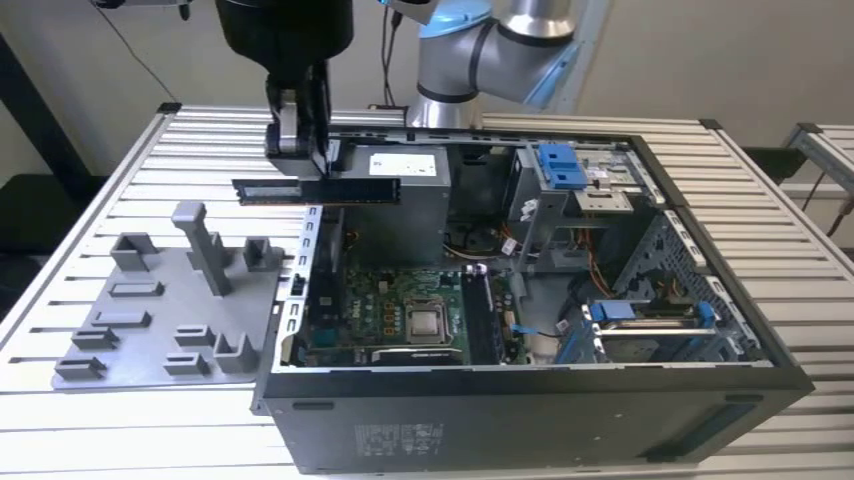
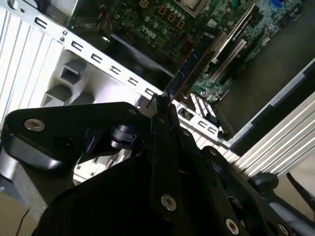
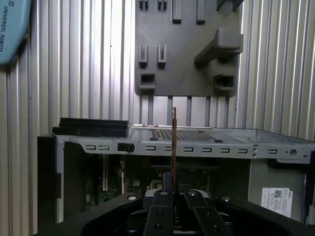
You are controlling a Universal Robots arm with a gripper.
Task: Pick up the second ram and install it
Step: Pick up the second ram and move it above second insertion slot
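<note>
Exterior view: the gripper (image 1: pixel 304 172), fingers clamped on the second ram (image 1: pixel 358 190), holds it level over the computer case (image 1: pixel 467 425) wall nearest the grey tray (image 1: pixel 134 345); in my judgement, keeping it square to the motherboard (image 1: pixel 387 300) slots matters most.

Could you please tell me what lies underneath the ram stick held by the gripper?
The second ram, held by the gripper, hangs over the case wall and the motherboard. The case wall lies below the held end.
</note>
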